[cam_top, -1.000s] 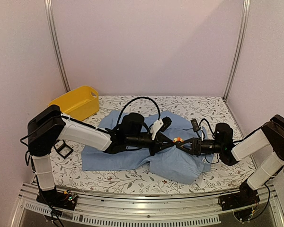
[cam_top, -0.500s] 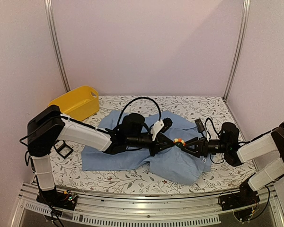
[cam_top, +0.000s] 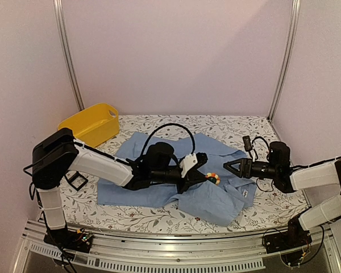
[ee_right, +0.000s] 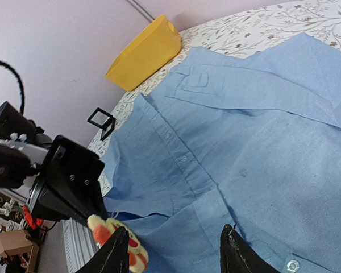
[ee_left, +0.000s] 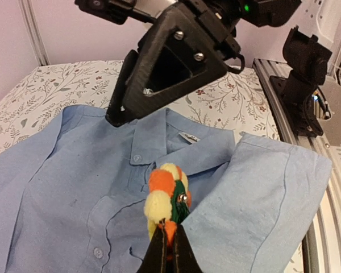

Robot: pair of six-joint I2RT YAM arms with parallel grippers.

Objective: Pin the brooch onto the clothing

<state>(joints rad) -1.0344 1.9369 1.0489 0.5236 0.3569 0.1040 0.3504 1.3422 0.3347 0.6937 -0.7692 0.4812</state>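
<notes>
Spread across mid-worktop [cam_top: 233, 126], clothing [cam_top: 120, 192]; far left of it, basin [cam_top: 90, 123]; near left edge, small box [cam_top: 75, 180]; over clothing's middle, brooch [cam_top: 213, 178] in left pincer [cam_top: 208, 178]; just right, apart, right pincer [cam_top: 227, 166].

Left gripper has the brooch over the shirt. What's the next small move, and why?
Probably open the left gripper so it lets go of the brooch just below the collar. The gripper is shut on the brooch, held upright over the cloth. Whether its pin has caught cannot be told. The open right gripper stands apart, touching nothing.
</notes>
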